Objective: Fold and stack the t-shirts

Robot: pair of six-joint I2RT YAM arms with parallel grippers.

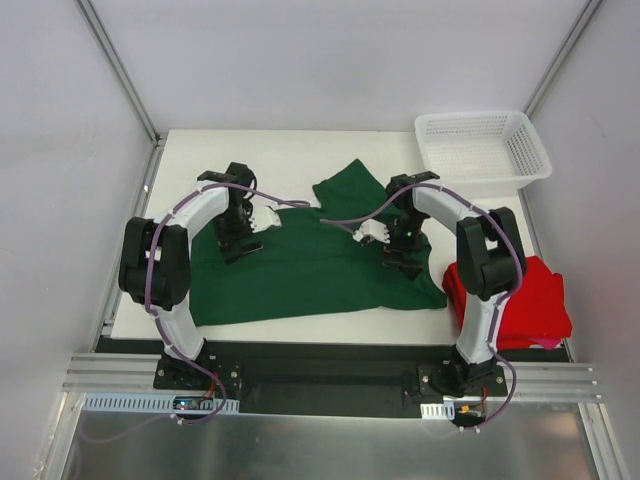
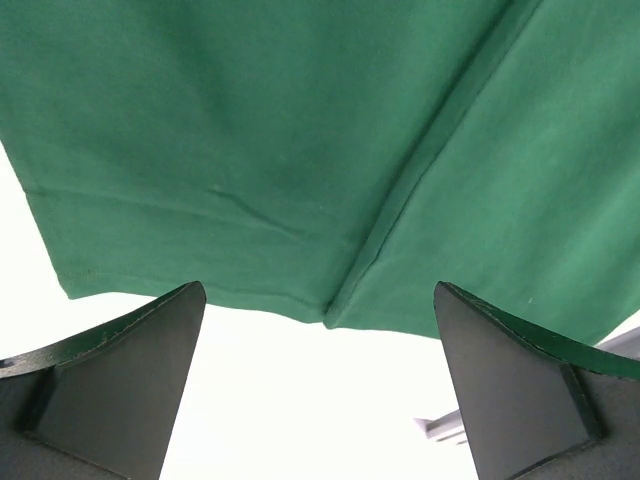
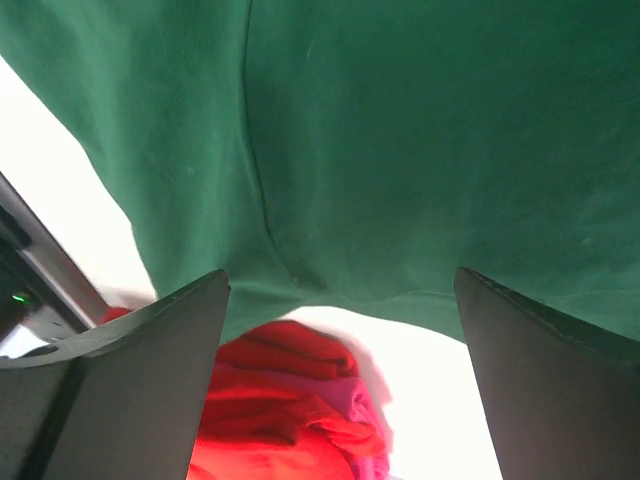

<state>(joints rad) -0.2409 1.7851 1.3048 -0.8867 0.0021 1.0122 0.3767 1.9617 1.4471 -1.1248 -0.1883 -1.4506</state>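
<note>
Shows the left end effector (image 2: 318, 296) spread wide, its dark fingers (image 2: 110, 390) sitting in the bottom corners. Shows a dark green t-shirt (image 2: 250, 130) lying flat across the upper frame, edge ending near the fingertips. Shows a fold line (image 2: 425, 165) running diagonally from upper right to that edge. Shows bare white surface (image 2: 300, 410) below.

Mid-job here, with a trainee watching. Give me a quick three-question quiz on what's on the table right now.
1. True or false: the left gripper and the right gripper both stand open, holding nothing.
2. Which shirt lies spread out beneath both grippers? A) the green t-shirt B) the red t-shirt
3. Fill in: the red t-shirt sits bunched at the table's near ___ corner, by that arm's base.

Key: 1 true; 2 A; 3 right.
</note>
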